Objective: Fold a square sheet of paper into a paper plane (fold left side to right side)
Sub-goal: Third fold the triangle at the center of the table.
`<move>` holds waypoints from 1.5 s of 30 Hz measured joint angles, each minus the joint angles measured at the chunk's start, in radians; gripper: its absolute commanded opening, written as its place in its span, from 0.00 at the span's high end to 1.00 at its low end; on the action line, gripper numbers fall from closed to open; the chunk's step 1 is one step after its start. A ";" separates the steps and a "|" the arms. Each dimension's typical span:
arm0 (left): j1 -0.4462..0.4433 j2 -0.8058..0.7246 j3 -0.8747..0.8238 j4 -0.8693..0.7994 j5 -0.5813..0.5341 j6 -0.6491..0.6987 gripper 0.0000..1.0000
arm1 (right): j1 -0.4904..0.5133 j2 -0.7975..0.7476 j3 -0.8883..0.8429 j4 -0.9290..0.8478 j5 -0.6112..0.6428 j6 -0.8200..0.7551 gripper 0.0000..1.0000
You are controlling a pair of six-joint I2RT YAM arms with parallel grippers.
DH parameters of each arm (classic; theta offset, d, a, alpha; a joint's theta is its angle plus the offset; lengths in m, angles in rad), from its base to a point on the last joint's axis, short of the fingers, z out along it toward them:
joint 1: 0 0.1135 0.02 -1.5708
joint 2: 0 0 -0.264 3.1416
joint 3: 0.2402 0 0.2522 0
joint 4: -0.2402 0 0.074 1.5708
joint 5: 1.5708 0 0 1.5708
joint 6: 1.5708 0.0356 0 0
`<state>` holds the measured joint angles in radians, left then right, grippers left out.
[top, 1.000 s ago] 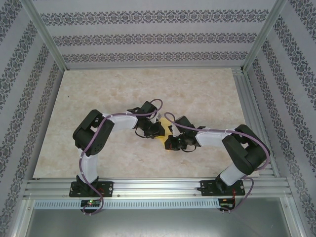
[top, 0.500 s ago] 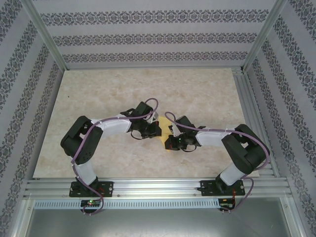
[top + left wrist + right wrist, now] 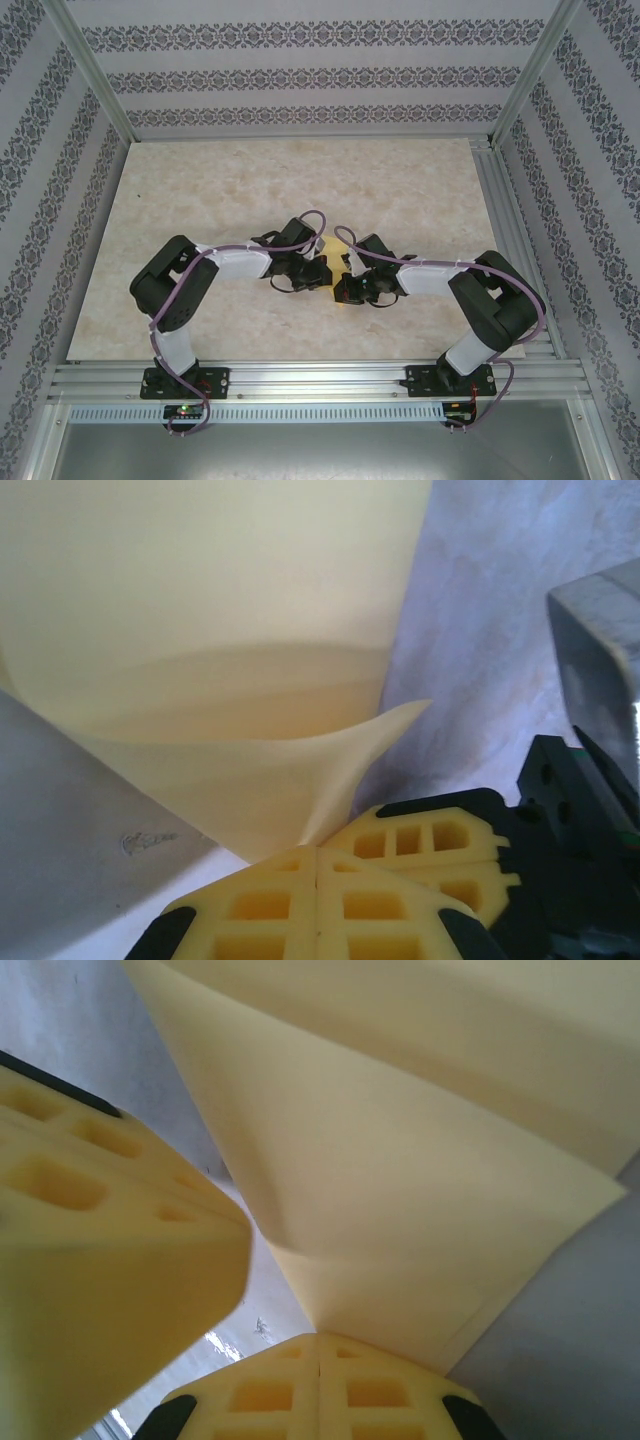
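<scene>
**Near the middle of the table (image 3: pixel 200 190), the sheet of paper (image 3: pixel 336 247) is pinched from two sides**

Close to the middle of the table, the yellow sheet of paper lies mostly hidden under the two grippers. The left gripper (image 3: pixel 316 272) is squeezed tight on one corner of the paper. In the left wrist view, that corner curls up and away from it. The right gripper (image 3: pixel 349 290) is squeezed tight too, with a folded edge of the paper caught in it. The two grippers sit just beside each other.
</scene>
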<state>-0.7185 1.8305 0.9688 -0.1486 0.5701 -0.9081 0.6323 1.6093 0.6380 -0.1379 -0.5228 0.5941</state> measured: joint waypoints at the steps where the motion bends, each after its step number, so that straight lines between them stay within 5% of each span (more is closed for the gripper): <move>1: -0.002 0.006 -0.002 0.006 0.000 -0.005 1.00 | 0.000 0.000 0.001 -0.001 0.000 0.000 0.98; 26: 0.006 0.045 -0.010 0.047 -0.031 -0.010 1.00 | 0.000 0.004 0.006 -0.011 -0.003 -0.001 0.99; 45: 0.157 0.119 0.108 -0.031 -0.007 0.105 0.98 | 0.000 0.001 0.002 0.000 0.006 0.000 0.98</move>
<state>-0.5617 1.9499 1.0763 -0.1799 0.5632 -0.8032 0.6323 1.6100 0.6395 -0.1375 -0.5171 0.5938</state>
